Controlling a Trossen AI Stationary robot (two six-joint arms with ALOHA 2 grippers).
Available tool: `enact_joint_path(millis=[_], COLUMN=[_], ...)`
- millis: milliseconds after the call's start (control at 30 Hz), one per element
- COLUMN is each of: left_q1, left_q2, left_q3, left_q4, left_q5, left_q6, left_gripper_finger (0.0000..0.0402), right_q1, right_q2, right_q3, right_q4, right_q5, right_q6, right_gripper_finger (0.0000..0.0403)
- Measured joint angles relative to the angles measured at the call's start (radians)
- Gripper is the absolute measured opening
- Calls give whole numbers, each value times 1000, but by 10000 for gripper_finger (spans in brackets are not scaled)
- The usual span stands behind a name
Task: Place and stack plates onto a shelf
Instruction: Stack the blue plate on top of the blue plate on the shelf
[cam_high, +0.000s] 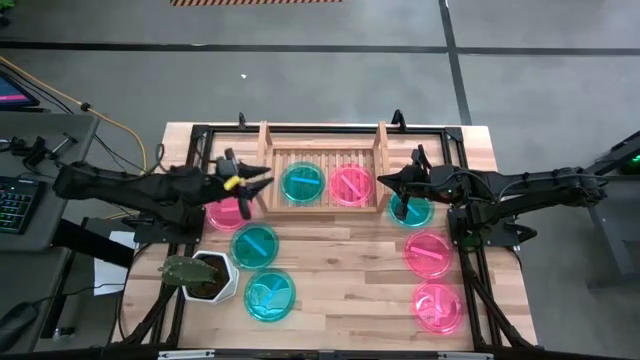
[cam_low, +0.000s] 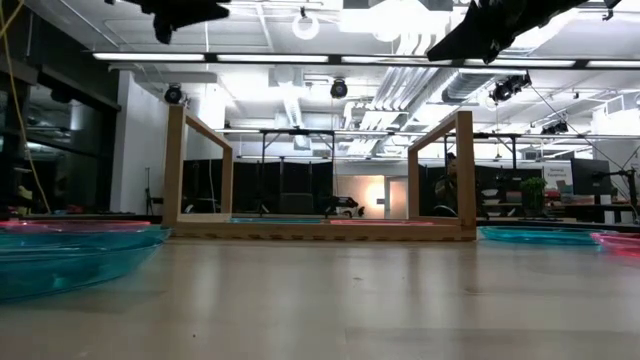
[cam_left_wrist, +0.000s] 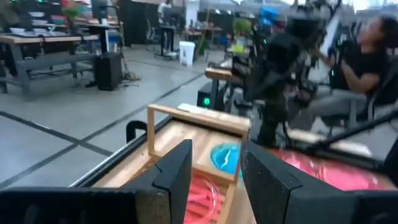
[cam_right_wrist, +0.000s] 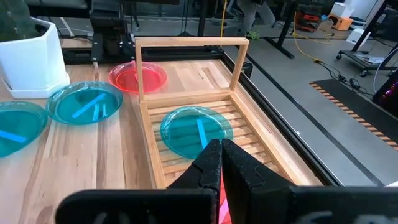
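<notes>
The wooden shelf (cam_high: 325, 176) stands at the table's far middle, with a teal plate (cam_high: 302, 184) and a pink plate (cam_high: 351, 186) lying side by side on its slats. My left gripper (cam_high: 264, 181) is open and empty, up in the air over the shelf's left rail (cam_left_wrist: 186, 118). My right gripper (cam_high: 383, 181) is shut and empty, up over the shelf's right rail, above the pink plate's edge (cam_right_wrist: 219, 208). The teal plate also shows in the right wrist view (cam_right_wrist: 196, 132). Both grippers hang high in the low view: the left (cam_low: 185, 12) and the right (cam_low: 490, 25).
Left of the shelf lie a pink plate (cam_high: 228, 212) and two teal plates (cam_high: 254, 243) (cam_high: 270, 296), beside a white plant pot (cam_high: 205, 277). Right of it lie a teal plate (cam_high: 411, 208) and two pink plates (cam_high: 428, 252) (cam_high: 437, 305). A person (cam_left_wrist: 367, 50) sits beyond the table.
</notes>
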Motion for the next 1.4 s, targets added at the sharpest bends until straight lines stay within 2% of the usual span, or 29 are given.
enact_joint_path(millis=[100, 300, 367, 500, 700, 900, 1267, 1400], left_q1=[20, 89, 116, 149, 151, 139, 103, 97], left_q2=[-41, -49, -48, -48, -48, -48, -48, -48], left_q3=[-3, -3, -3, -3, -3, -3, -3, -3], left_q4=[-23, -98, -137, -179, -192, -189, -196, -194], left_q5=[-18, -192, -181, -94, 32, 46, 46, 46], left_q6=[-11, -70, -100, -141, -125, -124, -98, -97], left_gripper_finger=[127, 127, 127, 127, 127, 127, 127, 127], right_q1=[0, 0, 0, 0, 0, 0, 0, -46], right_q2=[0, 0, 0, 0, -6, -16, -30, -30], right_q3=[0, 0, 0, 0, 0, 0, 39, 84], right_q4=[5, 4, 4, -10, -121, -251, -291, -313], right_q5=[0, -3, -3, 6, 186, 354, 429, 479], right_q6=[0, 9, 8, 8, 40, 197, 347, 378], right_gripper_finger=[0, 0, 0, 0, 0, 0, 0, 0])
